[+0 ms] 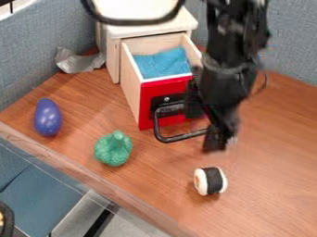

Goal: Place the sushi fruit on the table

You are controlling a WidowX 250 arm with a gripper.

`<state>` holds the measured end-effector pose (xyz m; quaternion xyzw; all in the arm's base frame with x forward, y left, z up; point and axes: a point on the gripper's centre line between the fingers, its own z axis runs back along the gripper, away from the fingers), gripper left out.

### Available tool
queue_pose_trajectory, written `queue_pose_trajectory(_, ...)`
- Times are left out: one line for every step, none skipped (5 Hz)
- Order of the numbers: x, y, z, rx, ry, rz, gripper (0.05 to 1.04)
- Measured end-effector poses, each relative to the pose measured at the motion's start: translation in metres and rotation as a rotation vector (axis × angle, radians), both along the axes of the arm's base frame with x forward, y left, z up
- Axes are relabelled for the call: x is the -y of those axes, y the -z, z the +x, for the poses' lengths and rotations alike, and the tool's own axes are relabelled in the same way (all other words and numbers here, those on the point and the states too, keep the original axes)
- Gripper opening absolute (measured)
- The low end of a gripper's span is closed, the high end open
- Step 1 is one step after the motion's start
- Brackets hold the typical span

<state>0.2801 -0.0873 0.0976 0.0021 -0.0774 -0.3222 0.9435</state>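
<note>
The black gripper [215,139] hangs down from the upper right, in front of the open drawer's right side, partly blurred. Below its lower end and apart from it, the sushi [214,181], white with a black band and an orange spot on its end, lies on its side on the brown wooden table [272,185], toward the front edge.
A small cabinet [113,60] stands at the back with its red-fronted drawer [146,102] pulled out, a blue cloth [162,64] inside. On the left are a purple eggplant-like toy [47,117] and a green broccoli-like toy [113,149]. Crumpled silver material [79,61] lies behind.
</note>
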Motion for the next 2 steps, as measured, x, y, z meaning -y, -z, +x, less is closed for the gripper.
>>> queue_pose_trajectory(-0.022,-0.011,0.002,-0.026,-0.119,-0.008,1.000)
queue_pose_trajectory(-0.035,-0.010,0.001,-0.053,-0.168,-0.008,1.000)
